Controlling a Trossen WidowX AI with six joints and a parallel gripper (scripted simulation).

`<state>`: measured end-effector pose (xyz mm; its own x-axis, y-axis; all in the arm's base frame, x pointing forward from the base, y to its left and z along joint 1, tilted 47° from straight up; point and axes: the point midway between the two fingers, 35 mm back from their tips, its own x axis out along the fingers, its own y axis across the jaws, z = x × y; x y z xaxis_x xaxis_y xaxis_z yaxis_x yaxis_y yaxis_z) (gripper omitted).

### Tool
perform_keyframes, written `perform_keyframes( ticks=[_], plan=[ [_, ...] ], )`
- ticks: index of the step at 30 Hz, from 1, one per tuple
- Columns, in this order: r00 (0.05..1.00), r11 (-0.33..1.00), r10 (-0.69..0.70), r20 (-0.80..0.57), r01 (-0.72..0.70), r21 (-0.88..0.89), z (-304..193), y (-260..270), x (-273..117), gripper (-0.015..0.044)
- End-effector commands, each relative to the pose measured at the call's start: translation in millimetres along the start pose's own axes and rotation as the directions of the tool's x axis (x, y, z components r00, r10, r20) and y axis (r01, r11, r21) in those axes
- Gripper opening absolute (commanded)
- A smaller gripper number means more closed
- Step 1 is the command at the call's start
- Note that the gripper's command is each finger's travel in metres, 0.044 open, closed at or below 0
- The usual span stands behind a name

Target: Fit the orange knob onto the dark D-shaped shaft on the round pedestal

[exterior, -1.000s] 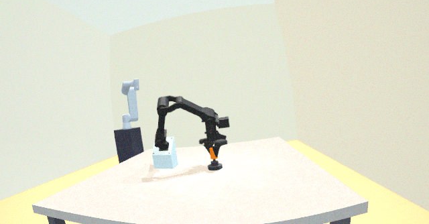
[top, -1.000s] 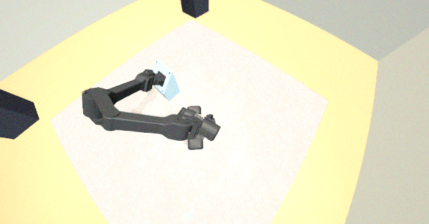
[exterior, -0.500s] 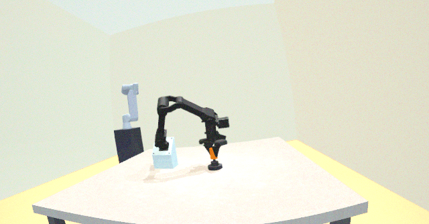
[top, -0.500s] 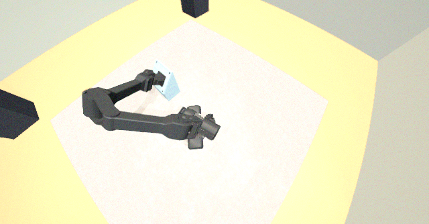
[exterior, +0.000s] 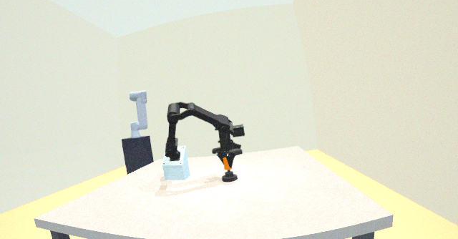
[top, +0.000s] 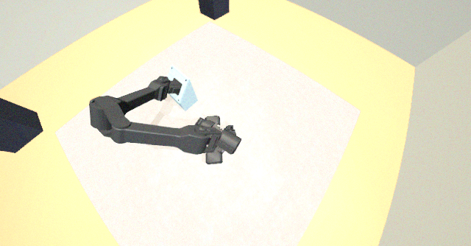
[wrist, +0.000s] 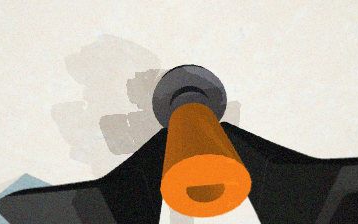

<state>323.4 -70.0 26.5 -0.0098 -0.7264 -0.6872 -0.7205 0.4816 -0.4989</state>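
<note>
The orange knob is between the fingers of my gripper, which is shut on it. Its top face, with a D-shaped hole with one straight side, shows in the wrist view. The dark round pedestal stands on the table under the knob. In the exterior view a short dark part of the pedestal or shaft shows below the knob's lower end, so the knob is above the pedestal's base. Whether the shaft's tip is inside the knob is hidden. In the top view the arm hides knob and pedestal.
The arm's light blue wedge-shaped base block stands on the pale table, left of the pedestal in the exterior view. A grey arm on a dark stand is beyond the table.
</note>
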Motion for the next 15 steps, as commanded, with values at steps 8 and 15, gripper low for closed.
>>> perform_keyframes(
  ticks=[8, 15],
  plan=[
    [1.000, 1.000, -0.002, 0.007, 0.002, 0.002, 3.3, -2.1, -0.9, 0.0000],
    [1.000, 1.000, -0.002, 0.007, 0.002, 0.001, 3.1, -0.4, -0.2, 0.0000]
  ],
)
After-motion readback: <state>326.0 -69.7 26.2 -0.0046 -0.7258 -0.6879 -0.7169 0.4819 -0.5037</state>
